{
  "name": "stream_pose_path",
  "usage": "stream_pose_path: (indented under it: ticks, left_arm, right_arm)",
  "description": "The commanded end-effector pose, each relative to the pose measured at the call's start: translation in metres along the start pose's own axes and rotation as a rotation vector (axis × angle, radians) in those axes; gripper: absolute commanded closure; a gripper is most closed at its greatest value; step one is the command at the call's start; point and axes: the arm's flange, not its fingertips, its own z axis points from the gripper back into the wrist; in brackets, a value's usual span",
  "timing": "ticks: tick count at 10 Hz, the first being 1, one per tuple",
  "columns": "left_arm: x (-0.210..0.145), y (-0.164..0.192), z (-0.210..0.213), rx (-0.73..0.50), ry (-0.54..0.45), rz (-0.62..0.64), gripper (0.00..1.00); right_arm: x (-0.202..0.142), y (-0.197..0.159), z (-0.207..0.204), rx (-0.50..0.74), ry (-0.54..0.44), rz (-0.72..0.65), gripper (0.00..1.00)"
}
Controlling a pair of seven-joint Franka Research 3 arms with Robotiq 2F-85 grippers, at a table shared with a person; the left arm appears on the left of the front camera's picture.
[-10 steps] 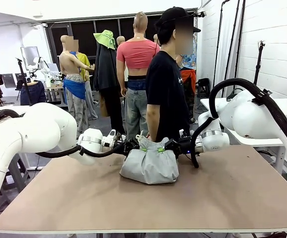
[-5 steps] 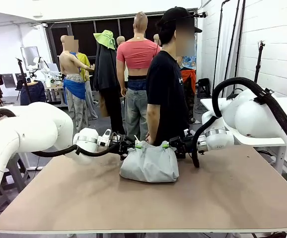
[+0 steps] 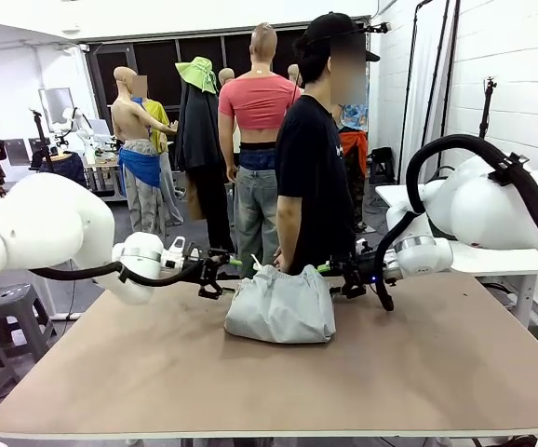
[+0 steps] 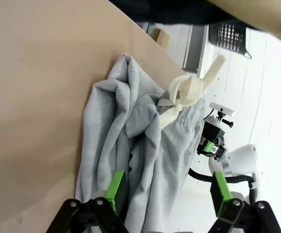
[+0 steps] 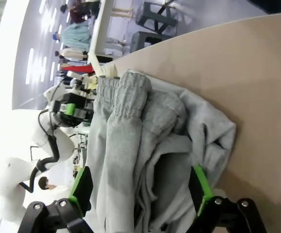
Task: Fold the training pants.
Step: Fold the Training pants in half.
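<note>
The training pants [image 3: 281, 305] are sitting in a folded heap mid-table [image 3: 250, 382], nearer the far edge, right in front of the person [image 3: 311, 158]. I'm holding my left gripper [image 3: 224, 272] just off the heap's left side, jaws apart, gripping nothing. My right gripper [image 3: 336, 272] is doing likewise on the right, released too. White drawstring [image 4: 186, 94] is lying knotted on top.

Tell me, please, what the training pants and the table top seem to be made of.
The training pants look like soft matte grey jersey: they slump in rounded folds, with a gathered ribbed waistband and a white drawstring. The table top looks like plain brown board, perhaps fibreboard: flat, dull, no visible grain.
</note>
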Motion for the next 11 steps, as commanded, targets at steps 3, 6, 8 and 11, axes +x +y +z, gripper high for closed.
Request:
stream_pose_path:
  ticks: [3,6,8,11]
  left_arm:
    - [-0.046,-0.005,0.04,-0.025,-0.102,-0.041,0.0]
    - [-0.037,-0.009,0.043,-0.017,-0.079,-0.026,0.0]
    - [-0.037,-0.009,0.043,-0.017,-0.079,-0.026,0.0]
    - [-0.037,-0.009,0.043,-0.017,-0.079,-0.026,0.0]
  right_arm:
    - [-0.02,0.035,0.038,-0.078,-0.067,0.048,0.0]
    - [-0.005,0.029,0.032,-0.046,-0.052,0.025,0.0]
    - [-0.005,0.029,0.032,-0.046,-0.052,0.025,0.0]
    - [-0.005,0.029,0.032,-0.046,-0.052,0.025,0.0]
